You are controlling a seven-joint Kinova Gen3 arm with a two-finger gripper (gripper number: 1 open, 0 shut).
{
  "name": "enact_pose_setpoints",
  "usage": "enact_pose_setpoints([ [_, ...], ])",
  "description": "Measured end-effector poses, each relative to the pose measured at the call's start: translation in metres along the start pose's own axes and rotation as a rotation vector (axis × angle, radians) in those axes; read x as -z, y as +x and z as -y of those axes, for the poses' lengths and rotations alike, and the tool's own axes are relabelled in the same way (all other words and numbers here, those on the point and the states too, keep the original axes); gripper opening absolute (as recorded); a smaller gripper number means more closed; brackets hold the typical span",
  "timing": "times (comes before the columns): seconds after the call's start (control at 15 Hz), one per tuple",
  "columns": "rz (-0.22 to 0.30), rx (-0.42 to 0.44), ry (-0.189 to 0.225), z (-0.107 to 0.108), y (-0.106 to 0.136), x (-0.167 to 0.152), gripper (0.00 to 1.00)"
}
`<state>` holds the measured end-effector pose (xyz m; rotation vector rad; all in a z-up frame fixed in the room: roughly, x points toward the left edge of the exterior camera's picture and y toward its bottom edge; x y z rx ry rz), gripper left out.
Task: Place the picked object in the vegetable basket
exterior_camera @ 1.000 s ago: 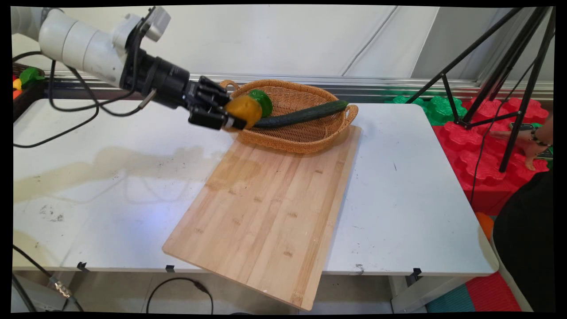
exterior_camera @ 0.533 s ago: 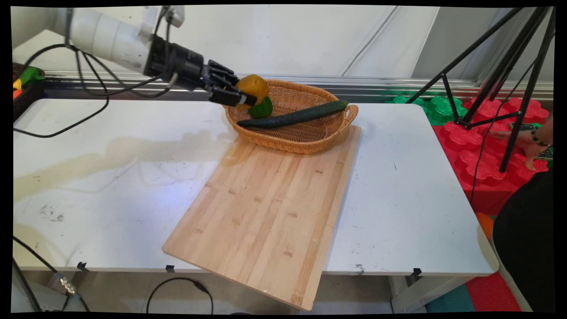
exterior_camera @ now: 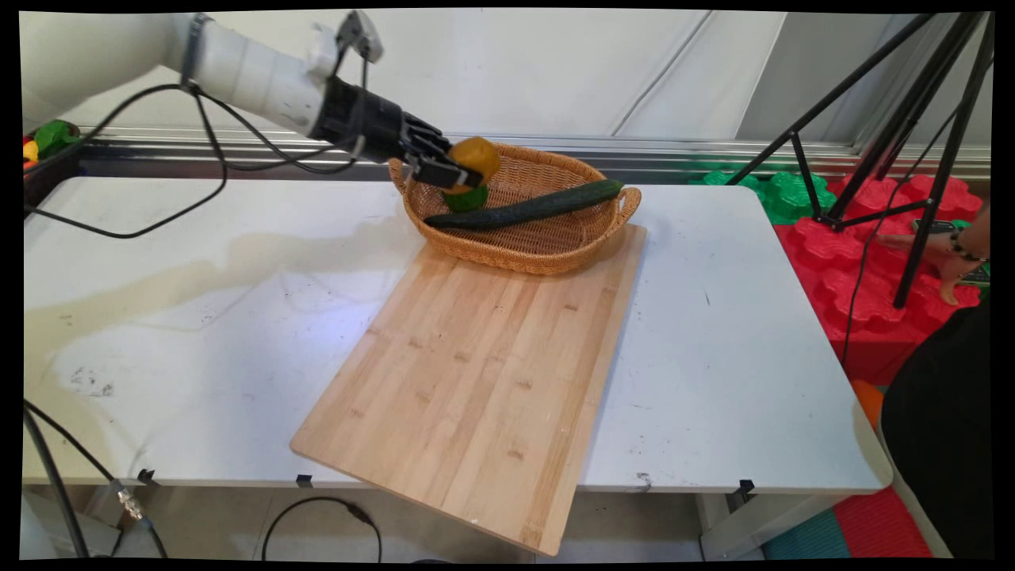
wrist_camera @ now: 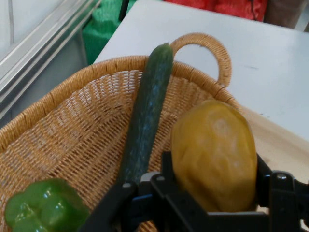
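My gripper [exterior_camera: 458,168] is shut on a yellow-brown potato [exterior_camera: 476,155], held in the air over the left end of the wicker basket [exterior_camera: 547,246]. In the hand view the potato [wrist_camera: 215,153] sits between the black fingers [wrist_camera: 166,181], above the basket [wrist_camera: 72,125]. A long dark green cucumber [exterior_camera: 527,208] lies across the basket, its far end resting on the right rim; the hand view shows the cucumber [wrist_camera: 147,111] running away toward the handle. A green pepper [exterior_camera: 466,198] lies in the basket just under the potato, and the pepper [wrist_camera: 43,208] appears bottom left in the hand view.
The basket rests on the far end of a large wooden cutting board [exterior_camera: 476,373] on the white table [exterior_camera: 198,317]. A black tripod [exterior_camera: 904,143] and red and green foam blocks [exterior_camera: 856,262] stand to the right. A crate of colourful items [exterior_camera: 44,147] sits far left.
The gripper with the potato has come down and moved right, from the basket's left rim to a spot over its left end. The pepper, once partly hidden, now shows below it.
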<state>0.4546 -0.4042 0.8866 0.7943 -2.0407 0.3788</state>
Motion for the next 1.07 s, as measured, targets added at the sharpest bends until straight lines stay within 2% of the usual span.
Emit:
enact_pose_setpoints([
  [0.27, 0.045, -0.015, 0.0, 0.005, -0.003, -0.03, 0.0],
  [0.73, 0.123, -0.052, -0.025, 0.005, -0.014, -0.075, 0.0],
  [0.8, 0.128, -0.06, -0.027, 0.005, -0.015, -0.08, 1.0],
  [1.07, 0.134, -0.086, -0.027, 0.005, -0.015, -0.09, 1.0],
])
